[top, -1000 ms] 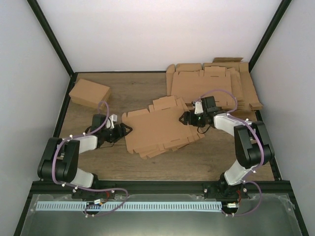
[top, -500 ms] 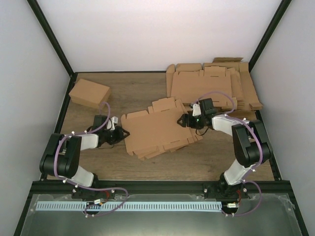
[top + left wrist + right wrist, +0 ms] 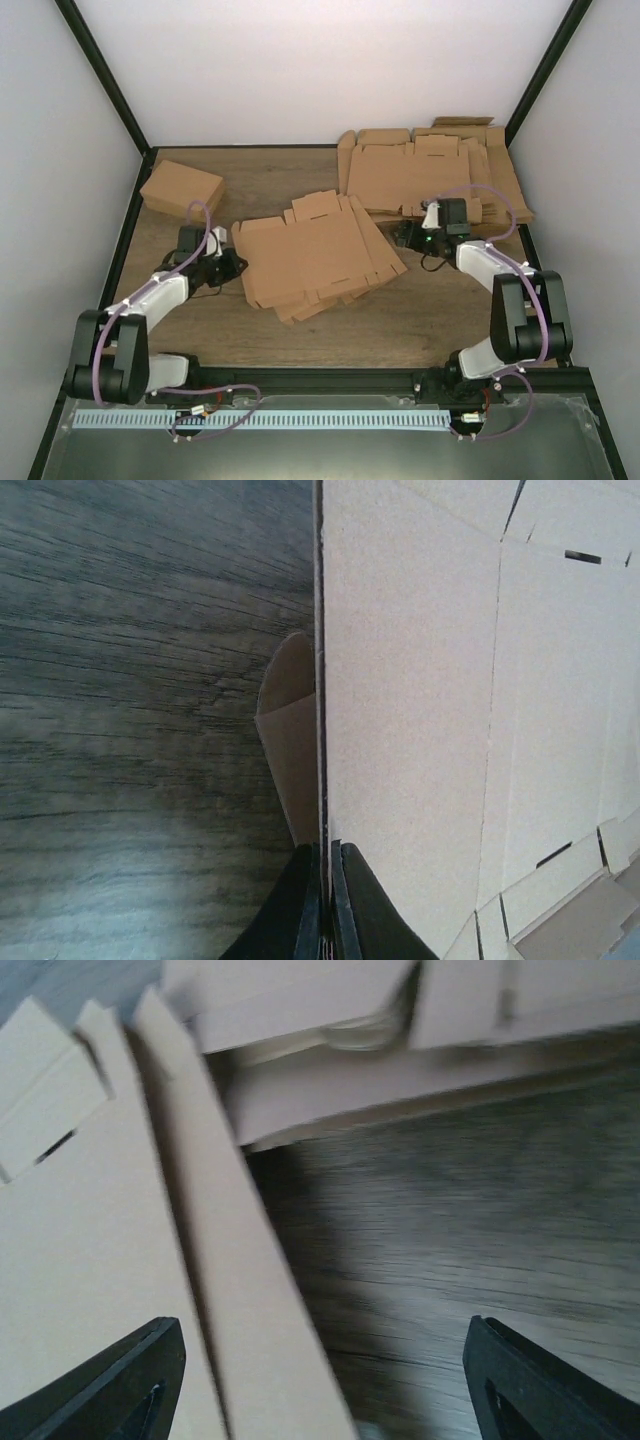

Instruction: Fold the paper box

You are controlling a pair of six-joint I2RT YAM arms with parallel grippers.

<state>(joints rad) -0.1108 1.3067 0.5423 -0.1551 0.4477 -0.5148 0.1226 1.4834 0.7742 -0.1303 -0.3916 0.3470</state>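
Cardboard, thin and brown: the sheet (image 3: pixel 315 255), its left edge held up off the worktop (image 3: pixel 430 315), lies just left of the pile (image 3: pixel 430 175) and on its near side, with a strip of bare wood between them. It should be light and fairly stiff across its panels, yet ready to hinge at the scored lines. A pinch at one edge would probably lift or drag it but let the far flaps droop, and the small tabs look easy to crush. A plain edge beside a crease seems the best hold. The left end effector (image 3: pixel 327 865) is pinched shut on the sheet's edge farthest from the pile. The right end effector (image 3: pixel 325 1370) stands wide and empty over the wood between sheet and pile. Layered edges show along the sheet's near side, and a curled flap (image 3: pixel 290 750) sits under the gripped edge; whether these are folded-under parts or a second sheet I cannot tell. The right wrist view is blurred.
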